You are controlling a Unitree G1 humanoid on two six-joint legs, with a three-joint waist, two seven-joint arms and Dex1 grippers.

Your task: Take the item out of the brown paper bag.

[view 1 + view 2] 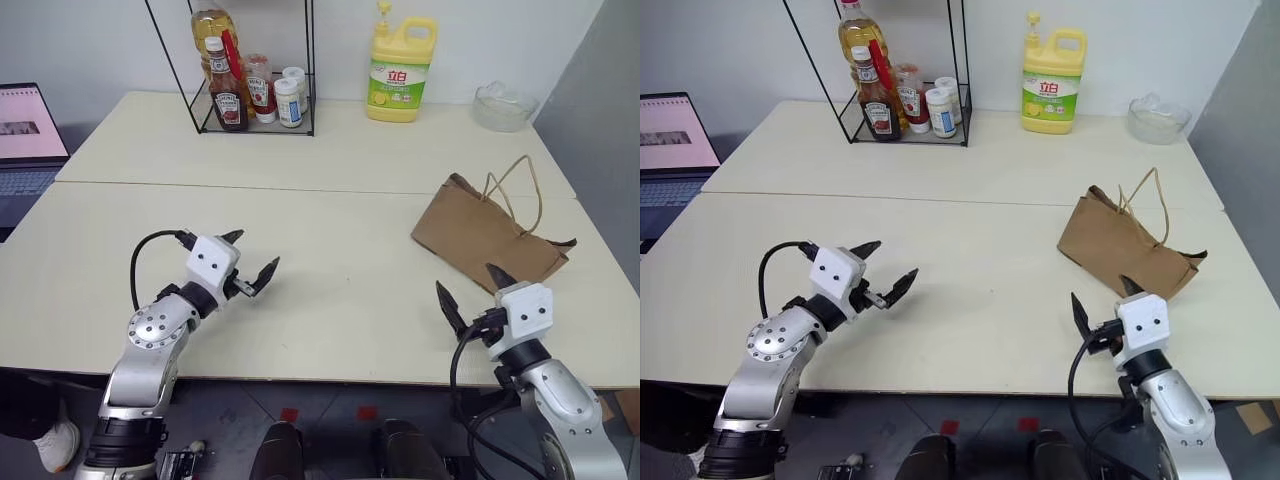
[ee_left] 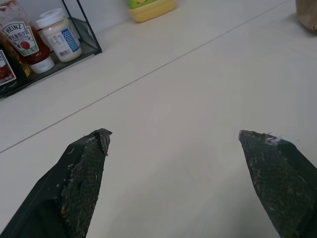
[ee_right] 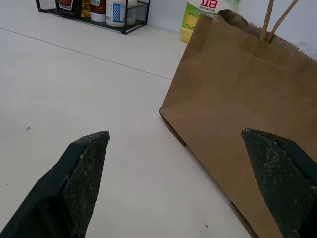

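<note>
Two pincers hover over the pale surface (image 1: pixel 330 250), both spread wide and holding nothing. The brown paper bag (image 1: pixel 485 237) lies on its side toward the right, its cord handles (image 1: pixel 520 190) looping up near the open end (whatever is inside cannot be seen). The right pincer (image 1: pixel 468 287) sits just beside the bag's near edge, not touching it. The left pincer (image 1: pixel 250 260) is well apart from the bag, pointing across the bare middle. A wire rack (image 1: pixel 250 70) of bottles and a yellow jug (image 1: pixel 400 70) stand at the far side.

The brown paper bag (image 1: pixel 485 238) lies on the table's (image 1: pixel 330 230) right side, rack (image 1: pixel 255 100) far behind.
</note>
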